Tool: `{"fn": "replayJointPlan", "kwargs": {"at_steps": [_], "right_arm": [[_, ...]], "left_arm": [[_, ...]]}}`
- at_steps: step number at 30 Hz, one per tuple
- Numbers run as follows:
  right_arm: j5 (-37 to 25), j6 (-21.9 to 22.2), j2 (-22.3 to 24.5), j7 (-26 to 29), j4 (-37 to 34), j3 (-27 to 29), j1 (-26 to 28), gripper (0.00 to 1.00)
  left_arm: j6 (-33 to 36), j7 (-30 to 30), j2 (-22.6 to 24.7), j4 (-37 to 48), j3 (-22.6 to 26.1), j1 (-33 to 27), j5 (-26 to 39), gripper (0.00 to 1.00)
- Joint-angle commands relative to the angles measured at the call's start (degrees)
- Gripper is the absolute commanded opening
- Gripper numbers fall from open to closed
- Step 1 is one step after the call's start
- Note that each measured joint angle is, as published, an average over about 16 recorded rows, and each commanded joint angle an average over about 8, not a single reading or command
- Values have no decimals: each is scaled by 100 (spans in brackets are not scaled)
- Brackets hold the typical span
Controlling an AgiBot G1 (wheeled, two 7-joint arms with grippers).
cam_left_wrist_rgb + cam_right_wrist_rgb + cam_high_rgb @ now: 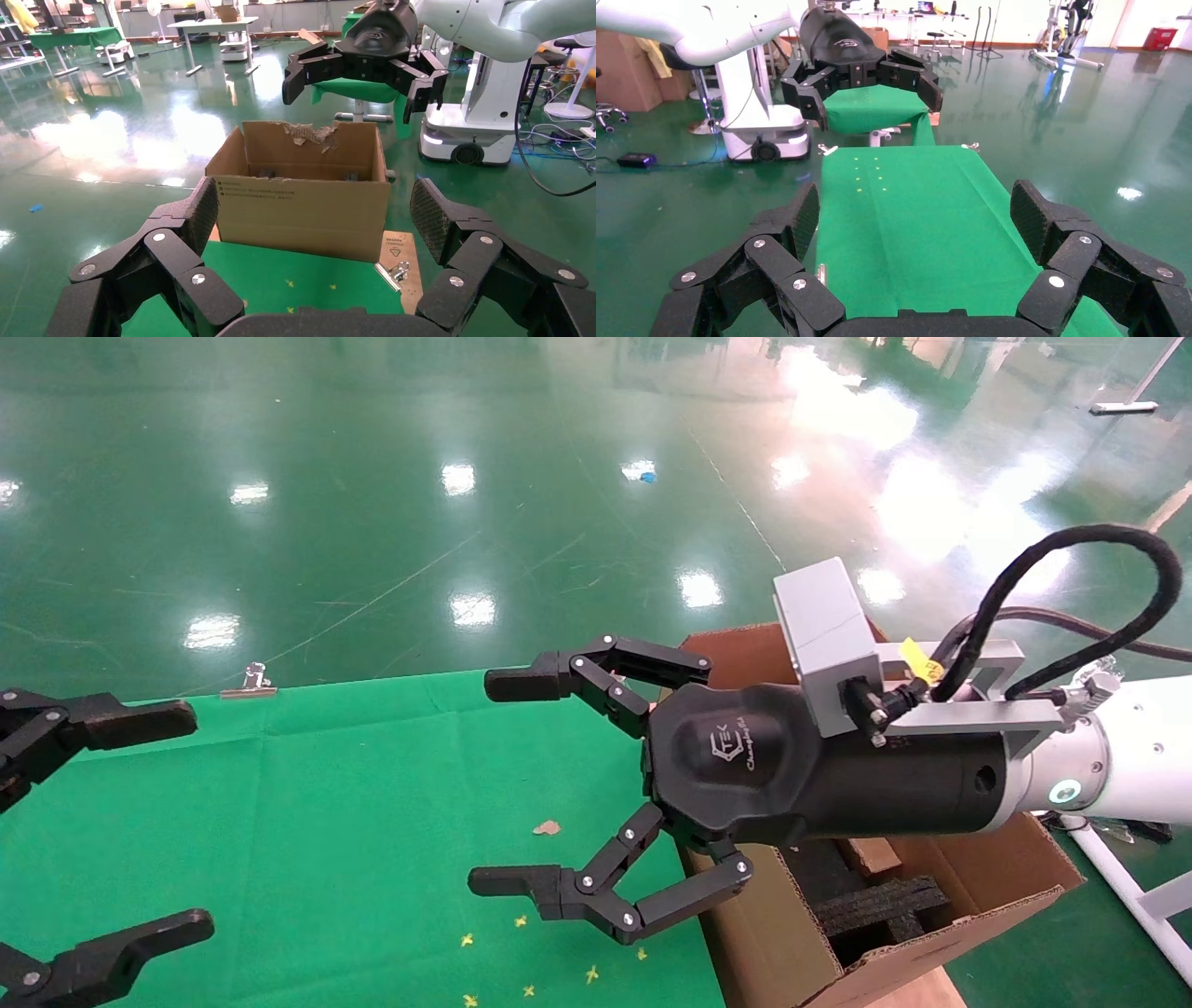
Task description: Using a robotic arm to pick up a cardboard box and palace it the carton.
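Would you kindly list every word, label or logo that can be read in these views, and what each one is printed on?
"TEK": logo on the black body of the right gripper, with a script line under it too small to read.
Printed lines on the carton wall: too small to read.
Sticker with a triangular emblem on the brown board beside the carton: unreadable.
Yellow tag by the cable: no legible text.
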Motion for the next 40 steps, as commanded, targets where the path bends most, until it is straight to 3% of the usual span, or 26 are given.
{"fn": "replayJointPlan", "kwargs": {"at_steps": [1, 40], "right_arm": [[-3, 3, -2, 1, -9, -12, 7, 100], [-13, 14, -11, 9, -46, -64, 37, 100]], "left_arm": [[0, 0, 0, 0, 0, 0, 0, 100], [0, 0, 0, 0, 0, 0, 1, 100]]}}
